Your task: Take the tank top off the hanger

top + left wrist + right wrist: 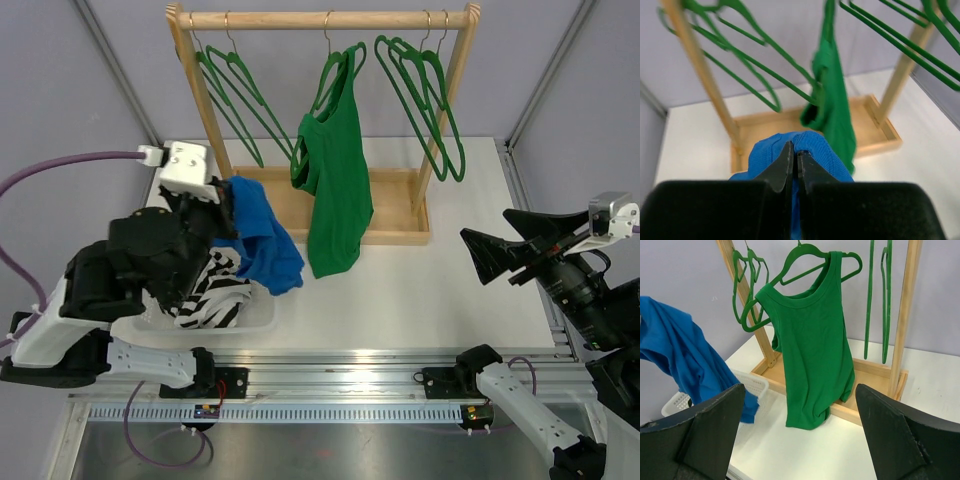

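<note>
A green tank top [335, 190] [812, 350] [832, 100] hangs on a green hanger [340, 65] [805, 252] at the middle of the wooden rack [320, 18], its hem reaching the rack's base. My left gripper [228, 203] [795, 150] is shut on a fold of a blue garment [262, 240] [815, 150] [680, 355], held up left of the tank top and apart from it. My right gripper [488, 235] [800, 390] stands wide open at the table's right side, facing the tank top with nothing between its fingers.
A white basket [250, 325] [747, 380] sits under the blue garment with a black-and-white striped cloth [215, 290] in it. Empty green hangers [235, 85] [425, 80] hang at both ends of the rail. The rack's wooden base tray [395, 215] lies behind the tank top.
</note>
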